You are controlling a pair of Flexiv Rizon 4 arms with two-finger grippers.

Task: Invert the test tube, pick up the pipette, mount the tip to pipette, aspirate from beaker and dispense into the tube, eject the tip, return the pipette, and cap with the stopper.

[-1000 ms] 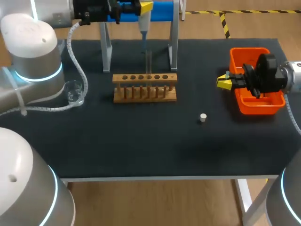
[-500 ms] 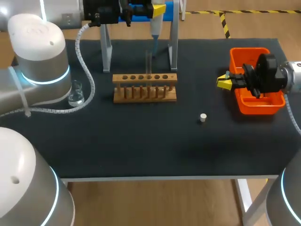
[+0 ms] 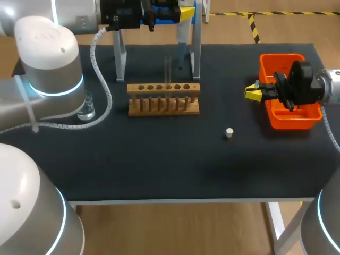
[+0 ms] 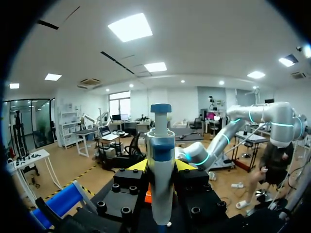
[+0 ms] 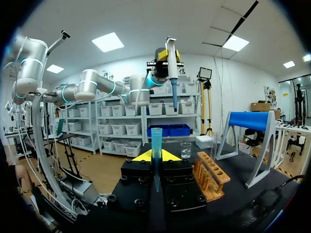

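- Left gripper [image 3: 184,11]: my fingers are clamped on the pipette [image 3: 180,40], nozzle down, beside the stand [image 3: 120,58].
- Right gripper [image 3: 253,93]: pinching a blue pipette tip [image 5: 156,145], wide end up, next to the orange bin [image 3: 281,59].
- Step in hand: mounting the tip. I judge the nozzle and tip need one shared axis, then a straight, firm press. A slanted approach would likely seat it loosely.

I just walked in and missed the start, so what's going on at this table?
The left tool holds the pipette upright, high by the stand at the back. The right tool grips a blue tip beside the orange bin. The two are apart, so the tip isn't mounted yet. A tube stands in the rack, the beaker sits far left, and the stopper lies loose on the mat.
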